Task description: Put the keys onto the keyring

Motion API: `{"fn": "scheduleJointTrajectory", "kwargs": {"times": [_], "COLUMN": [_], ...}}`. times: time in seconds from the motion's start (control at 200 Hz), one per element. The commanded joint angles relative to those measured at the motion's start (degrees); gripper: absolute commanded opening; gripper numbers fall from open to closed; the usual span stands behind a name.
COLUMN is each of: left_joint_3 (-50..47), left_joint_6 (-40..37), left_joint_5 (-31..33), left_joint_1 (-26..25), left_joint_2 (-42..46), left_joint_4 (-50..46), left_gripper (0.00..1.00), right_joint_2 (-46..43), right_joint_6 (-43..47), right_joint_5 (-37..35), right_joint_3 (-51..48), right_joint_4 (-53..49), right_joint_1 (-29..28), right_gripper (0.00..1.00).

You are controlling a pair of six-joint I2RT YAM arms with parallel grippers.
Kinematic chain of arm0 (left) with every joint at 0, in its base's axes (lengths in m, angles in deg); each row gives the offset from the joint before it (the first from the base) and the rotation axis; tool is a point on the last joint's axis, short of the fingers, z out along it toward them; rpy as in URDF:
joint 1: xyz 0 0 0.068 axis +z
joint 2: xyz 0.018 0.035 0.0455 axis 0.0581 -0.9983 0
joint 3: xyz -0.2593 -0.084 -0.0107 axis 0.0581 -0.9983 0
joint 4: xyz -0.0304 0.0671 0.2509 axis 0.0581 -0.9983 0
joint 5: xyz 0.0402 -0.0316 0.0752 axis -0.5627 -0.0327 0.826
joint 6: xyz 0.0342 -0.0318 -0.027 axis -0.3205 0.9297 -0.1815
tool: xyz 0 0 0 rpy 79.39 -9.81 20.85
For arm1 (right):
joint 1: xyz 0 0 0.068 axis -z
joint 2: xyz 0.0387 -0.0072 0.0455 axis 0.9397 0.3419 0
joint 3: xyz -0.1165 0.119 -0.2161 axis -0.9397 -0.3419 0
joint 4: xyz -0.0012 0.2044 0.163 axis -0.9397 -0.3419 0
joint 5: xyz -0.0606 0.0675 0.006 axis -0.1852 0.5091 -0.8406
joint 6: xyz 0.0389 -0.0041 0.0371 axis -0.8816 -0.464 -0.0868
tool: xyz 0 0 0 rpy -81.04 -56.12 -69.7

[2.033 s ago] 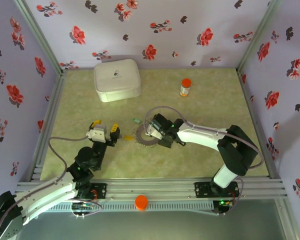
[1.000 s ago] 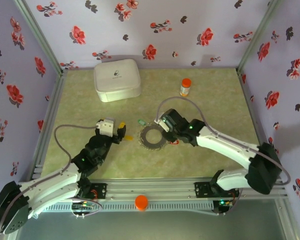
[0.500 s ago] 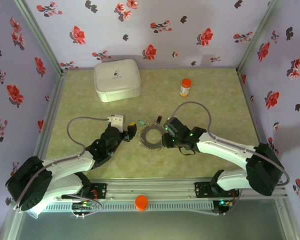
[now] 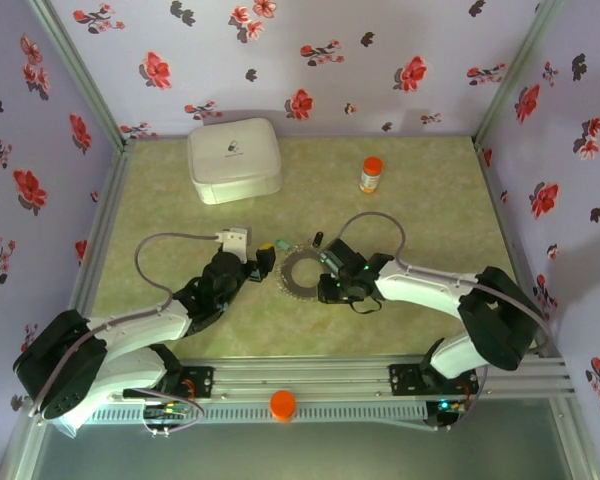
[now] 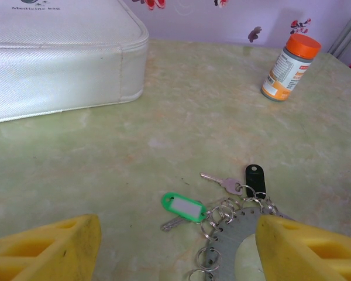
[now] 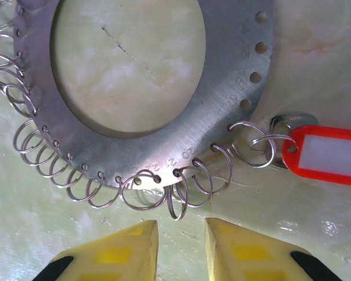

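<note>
**Tools.** The left gripper (image 4: 263, 262) is sitting just left of centre in the overhead view. In the left wrist view its two yellow fingers (image 5: 47, 253) are occupying the bottom corners. The jaws are standing wide apart and are gripping nothing. The right gripper (image 4: 323, 283) is sitting just right of centre in the overhead view. In the right wrist view its yellow fingertips (image 6: 120, 249) are showing at the bottom edge. They are standing a narrow gap apart, with nothing clamped between them.

**Keyring.** The flat grey metal keyring (image 4: 286, 274) is lying on the pale green marbled tabletop (image 4: 430, 220) between the two grippers. It is a perforated disc with a large central hole. Small wire split rings (image 6: 146, 190) are hanging from the holes along its edge, just above the right fingertips.

**Keys.**
- The key with the red plastic tag (image 6: 327, 155) is lying at the right edge of the right wrist view. Its tag appears to be linking through split rings to the disc.
- The key with the green plastic tag (image 5: 184, 208) is lying at lower centre of the left wrist view, touching the split rings.
- The small silver key (image 5: 221, 181) is lying beside a black oval tag (image 5: 254, 175).

**Other items.** The white padded case (image 4: 235, 160) is lying at upper left. The orange-capped bottle (image 4: 370, 175) is standing upright right of it.
</note>
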Motion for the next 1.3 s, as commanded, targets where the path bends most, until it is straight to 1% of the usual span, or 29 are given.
{"fn": "scheduleJointTrajectory", "kwargs": {"times": [0.0, 0.155, 0.33, 0.42, 0.525, 0.665, 0.81, 0.995, 1.295], "left_joint_3": [1.30, 0.81, 0.41, 0.41, 0.41, 0.41, 0.41, 0.33, -0.03], "left_joint_6": [0.18, -0.24, -0.63, -0.75, -0.75, -0.83, -0.74, -0.74, -1.18], "left_joint_5": [0.18, 0.35, 0.75, 0.80, 0.82, 0.80, 0.79, 0.75, 0.88], "left_joint_1": [0.35, 0.35, 0.35, 0.35, 0.35, 0.35, 0.35, 0.42, 0.40], "left_joint_2": [0.25, 1.02, 1.77, 1.86, 1.95, 1.96, 1.83, 2.02, 2.56], "left_joint_4": [1.58, 1.55, 1.67, 1.71, 1.75, 1.79, 1.75, 1.71, 1.58], "left_gripper": [0.70, 0.70, 0.70, 0.70, 0.70, 0.70, 0.70, 0.70, 0.70], "right_joint_2": [1.74, 3.65, 5.10, 5.39, 5.25, 3.66, 2.07, 4.69, 5.77], "right_joint_6": [-0.79, -0.62, -0.32, 0.00, 0.18, 0.25, 0.43, 0.37, 0.71], "right_joint_5": [0.54, 0.50, 0.45, 0.51, 0.61, 0.10, -1.26, -0.03, -0.47], "right_joint_3": [0.83, 1.77, 2.48, 2.96, 3.23, 3.48, 3.57, 4.34, 4.98], "right_joint_4": [1.20, 1.66, 2.25, 2.09, 1.61, 0.16, -1.13, -0.54, -0.87], "right_joint_1": [0.28, 0.24, 0.28, 0.29, 0.28, 0.29, 0.34, 0.37, 0.37], "right_gripper": [0.27, 0.25, 0.19, 0.18, 0.18, 0.22, 0.24, 0.23, 0.21]}}
